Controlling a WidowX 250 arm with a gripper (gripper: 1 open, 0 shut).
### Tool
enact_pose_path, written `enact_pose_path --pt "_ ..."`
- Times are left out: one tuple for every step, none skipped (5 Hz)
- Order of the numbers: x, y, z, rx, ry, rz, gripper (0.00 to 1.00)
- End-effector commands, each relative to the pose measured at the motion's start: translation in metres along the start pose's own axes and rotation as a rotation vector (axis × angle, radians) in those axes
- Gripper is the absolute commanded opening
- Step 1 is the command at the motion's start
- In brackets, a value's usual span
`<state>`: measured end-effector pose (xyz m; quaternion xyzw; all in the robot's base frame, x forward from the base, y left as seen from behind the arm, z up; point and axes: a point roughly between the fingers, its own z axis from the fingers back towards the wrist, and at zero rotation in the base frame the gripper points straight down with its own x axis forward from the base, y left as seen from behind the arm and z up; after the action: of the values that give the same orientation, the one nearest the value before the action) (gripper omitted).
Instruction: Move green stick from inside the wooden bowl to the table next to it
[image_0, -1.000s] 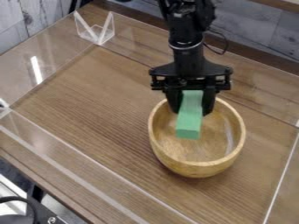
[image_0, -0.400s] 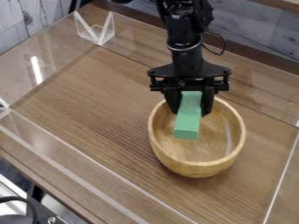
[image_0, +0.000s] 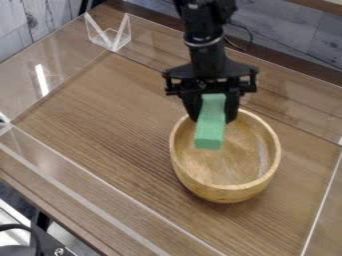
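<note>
Hanging from the black gripper (image_0: 210, 97), the green stick (image_0: 213, 122) is being held at its upper end, with the two fingers (image_0: 190, 102) pressed together on its sides. The stick is pointing downward and is tilted a little, so its lower end is reaching well below the bowl's far rim in the view. That lower end is standing over the inside of the wooden bowl (image_0: 225, 156); whether it is clear of the bowl's floor cannot be told for sure, but it looks raised above it.

The bowl is lying directly below the gripper and a little toward the camera, resting on the brown wood-grain surface (image_0: 107, 120). Its inside is showing smooth pale grain under the stick. The arm (image_0: 203, 30) is rising straight up behind the gripper toward the top edge of the view. Far to the left of the gripper and further back, a small clear plastic piece (image_0: 107, 33) is standing near the corner of the transparent walls (image_0: 40, 80) that are running round the surface.
</note>
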<state>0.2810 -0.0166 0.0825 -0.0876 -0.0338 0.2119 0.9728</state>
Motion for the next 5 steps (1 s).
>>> enact_pose_path --pt "0.019 0.003 0.032 -0.037 -0.099 -0.001 0.0" --pt "0.035 0.029 0.042 -0.023 -0.137 0.028 0.0" --pt "0.053 0.064 0.049 -0.005 -0.169 0.054 0.0" --pt "0.069 0.102 0.052 0.009 -0.195 0.062 0.0" --pt "0.055 0.065 0.042 -0.003 -0.181 0.016 0.0"
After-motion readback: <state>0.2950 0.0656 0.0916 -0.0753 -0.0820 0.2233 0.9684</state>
